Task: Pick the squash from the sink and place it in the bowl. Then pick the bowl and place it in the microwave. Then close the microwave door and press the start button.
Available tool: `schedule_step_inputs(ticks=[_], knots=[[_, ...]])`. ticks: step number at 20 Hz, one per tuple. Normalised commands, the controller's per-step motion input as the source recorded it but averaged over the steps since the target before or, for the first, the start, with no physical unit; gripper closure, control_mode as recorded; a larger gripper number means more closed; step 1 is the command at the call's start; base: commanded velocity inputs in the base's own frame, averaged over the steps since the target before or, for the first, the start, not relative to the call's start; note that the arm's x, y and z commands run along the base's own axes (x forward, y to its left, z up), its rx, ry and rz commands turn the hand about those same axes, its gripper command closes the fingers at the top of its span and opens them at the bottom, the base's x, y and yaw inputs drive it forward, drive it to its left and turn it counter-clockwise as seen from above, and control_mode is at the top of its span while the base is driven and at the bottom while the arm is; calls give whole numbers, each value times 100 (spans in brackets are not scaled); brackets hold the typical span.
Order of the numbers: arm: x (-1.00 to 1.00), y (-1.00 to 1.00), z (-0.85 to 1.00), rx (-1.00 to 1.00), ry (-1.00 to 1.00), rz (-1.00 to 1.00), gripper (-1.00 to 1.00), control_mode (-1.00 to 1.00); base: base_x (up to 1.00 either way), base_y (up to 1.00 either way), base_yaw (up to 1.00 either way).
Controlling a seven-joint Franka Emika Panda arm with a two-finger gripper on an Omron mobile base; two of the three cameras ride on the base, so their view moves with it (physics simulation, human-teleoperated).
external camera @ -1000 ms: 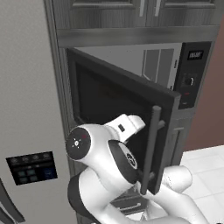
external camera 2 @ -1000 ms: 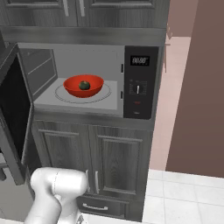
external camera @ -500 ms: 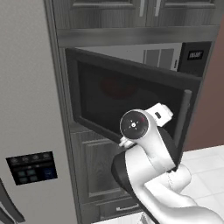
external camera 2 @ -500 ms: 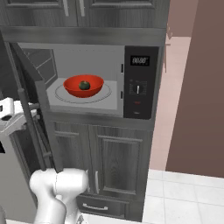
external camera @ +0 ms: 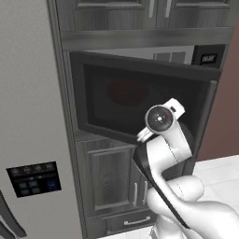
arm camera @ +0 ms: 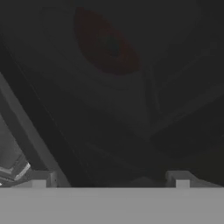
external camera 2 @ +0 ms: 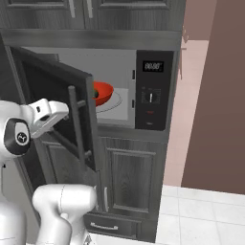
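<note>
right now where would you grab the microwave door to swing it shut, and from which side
Judging by its pose, take the vertical bar handle on the microwave door, near mid-height, coming from the door's outer face. It stands off the panel, so the open gripper could straddle it. The door is half closed already; a flat push would also work.

Before you, the wide shallow red bowl (external camera 2: pixel 102 93) sits inside the built-in dark grey microwave (external camera 2: pixel 125 87), with the small round dark green squash (arm camera: pixel 111 45) in it. The wide dark grey microwave door (external camera 2: pixel 57 109) stands half-swung in front of the bowl, hinged at the left. The black control panel strip (external camera 2: pixel 153 90) lies right of the cavity. Panelled cabinet doors (external camera 2: pixel 128 175) sit below, and the tall grey refrigerator (external camera: pixel 31 126) stands left.
</note>
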Motion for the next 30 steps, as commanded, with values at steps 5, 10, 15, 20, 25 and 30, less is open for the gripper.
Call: schedule_step_inputs(ticks=[5, 10, 15, 20, 25, 30], knots=[[100, -20, 0, 0, 0, 11, -100, -100, 0, 0, 0], [100, -12, 0, 0, 0, 14, -100, -100, 0, 0, 0], [100, -1, 0, 0, 0, 14, -100, -100, 0, 0, 0], [87, -6, 0, 0, 0, 14, -100, -100, 0, 0, 0], [-2, -12, 0, 0, -1, 13, -100, -100, 0, 0, 0], [-78, -3, 1, 0, -8, 10, -100, -100, 0, 0, 0]])
